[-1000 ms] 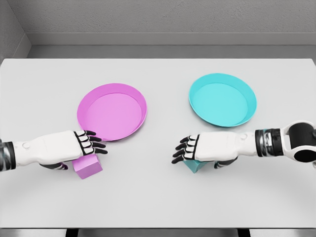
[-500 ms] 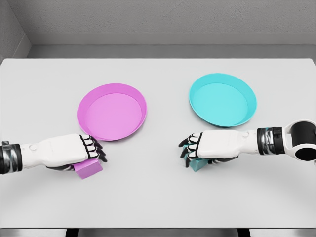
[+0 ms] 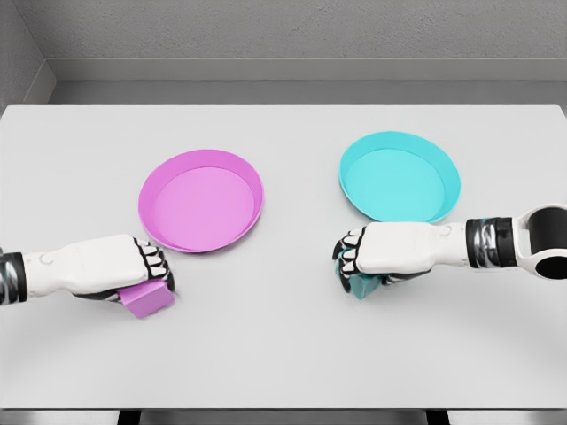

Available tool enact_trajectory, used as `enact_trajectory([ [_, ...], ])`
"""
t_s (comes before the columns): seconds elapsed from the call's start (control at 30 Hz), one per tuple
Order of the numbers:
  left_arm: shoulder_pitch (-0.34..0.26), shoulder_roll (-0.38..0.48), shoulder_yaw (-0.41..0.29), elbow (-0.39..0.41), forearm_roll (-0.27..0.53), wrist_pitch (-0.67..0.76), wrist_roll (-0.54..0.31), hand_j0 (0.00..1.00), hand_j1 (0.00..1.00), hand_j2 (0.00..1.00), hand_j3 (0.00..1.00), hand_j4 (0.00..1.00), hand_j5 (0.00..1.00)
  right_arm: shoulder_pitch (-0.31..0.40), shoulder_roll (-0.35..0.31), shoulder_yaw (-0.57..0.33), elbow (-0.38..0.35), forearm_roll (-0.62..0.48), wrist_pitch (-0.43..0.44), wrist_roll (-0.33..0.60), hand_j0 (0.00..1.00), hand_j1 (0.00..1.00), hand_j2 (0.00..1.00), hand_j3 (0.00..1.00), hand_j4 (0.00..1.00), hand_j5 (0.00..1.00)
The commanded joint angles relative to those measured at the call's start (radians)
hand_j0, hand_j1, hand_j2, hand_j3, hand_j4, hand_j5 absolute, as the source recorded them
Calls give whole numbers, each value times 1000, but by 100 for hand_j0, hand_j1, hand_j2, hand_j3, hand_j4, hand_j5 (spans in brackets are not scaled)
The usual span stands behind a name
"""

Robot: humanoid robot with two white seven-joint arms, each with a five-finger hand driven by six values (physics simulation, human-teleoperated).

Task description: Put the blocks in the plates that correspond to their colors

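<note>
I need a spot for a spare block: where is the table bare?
Bare: the white table along its near edge, its far strip, and between the round pink plate and round cyan plate. Crowded around each robot hand.

My hands are white with black fingers; pink block (image 3: 147,299), pink plate (image 3: 201,201); cyan block (image 3: 363,285), cyan plate (image 3: 400,179); pale grey table (image 3: 283,354).

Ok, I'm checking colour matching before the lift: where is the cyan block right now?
In the head view, the cyan block sits on the table right of centre, under the curled fingers of the right hand, just below and left of the cyan plate.
</note>
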Motion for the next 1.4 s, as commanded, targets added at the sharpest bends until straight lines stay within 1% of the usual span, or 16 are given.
enact_trajectory([
  [0.0, 0, 36, 3, 0, 31, 1, 2, 40, 40, 40, 40, 40, 40, 0, 1, -3, -3, -8, 3, -1, 49, 49, 49, 49, 49, 49],
  [0.13, -32, 60, 31, 6, 35, 1, 5, 40, 40, 40, 40, 40, 40, -20, 1, -44, -3, -10, 0, -1, 46, 46, 46, 46, 46, 46],
  [0.27, -133, 54, 37, 12, 64, 1, 4, 40, 40, 40, 40, 40, 40, -26, 4, -50, -5, -13, -3, -1, 46, 46, 46, 46, 46, 46],
  [0.3, -159, 51, 35, 12, 71, 1, 4, 40, 40, 40, 40, 40, 40, -26, 4, -76, -11, -14, -3, -1, 46, 46, 46, 46, 46, 46],
  [0.43, -229, -47, 26, 23, 63, 1, 1, 40, 40, 40, 40, 40, 40, -32, 4, -110, -8, -14, 5, -1, 46, 46, 46, 46, 46, 46],
  [0.53, -253, -81, 21, 23, 61, 1, -2, 40, 40, 40, 40, 40, 40, -41, 5, -118, 5, -17, 6, -1, 46, 46, 46, 46, 46, 46],
  [0.57, -265, -113, 18, 23, 57, 1, -4, 40, 40, 40, 40, 40, 40, -43, 5, -118, 11, -17, 6, -1, 46, 46, 46, 46, 46, 46],
  [0.7, -311, -231, 11, 35, 26, 1, -6, 41, 41, 41, 41, 41, 41, -61, 16, -118, 78, -19, 8, -1, 47, 47, 47, 47, 47, 47],
  [0.83, -383, -283, -64, 104, 5, 1, -6, 41, 41, 41, 41, 41, 41, -77, 36, -118, 141, -19, 6, -1, 47, 47, 47, 47, 47, 47],
  [0.9, -399, -294, -80, 130, -11, 1, -6, 41, 41, 41, 41, 41, 41, -83, 39, -119, 164, -19, 6, -1, 47, 47, 47, 47, 47, 47],
  [0.97, -436, -320, -123, 195, -28, 1, -4, 41, 41, 41, 41, 41, 41, -98, 47, -118, 198, -19, 6, -1, 47, 47, 47, 47, 47, 47],
  [1.13, -454, -328, -129, 259, -38, 1, -6, 43, 43, 43, 43, 43, 43, -123, 67, -119, 279, -19, 6, -2, 47, 47, 47, 47, 47, 47],
  [1.2, -456, -334, -129, 264, -51, 1, -6, 44, 44, 44, 44, 44, 44, -126, 81, -119, 304, -19, 8, -2, 47, 47, 47, 47, 47, 47],
  [1.27, -456, -342, -129, 281, -55, 1, -6, 49, 49, 49, 49, 49, 49, -140, 107, -118, 353, -19, 8, -2, 48, 48, 48, 48, 48, 48],
  [1.33, -477, -360, -129, 336, -55, 1, -6, 59, 59, 59, 59, 59, 59, -141, 124, -118, 385, -19, 8, -2, 48, 48, 48, 48, 48, 48],
  [1.37, -477, -362, -129, 336, -60, 1, -6, 67, 67, 67, 67, 67, 67, -146, 130, -118, 402, -17, 8, -2, 48, 48, 48, 48, 48, 48],
])
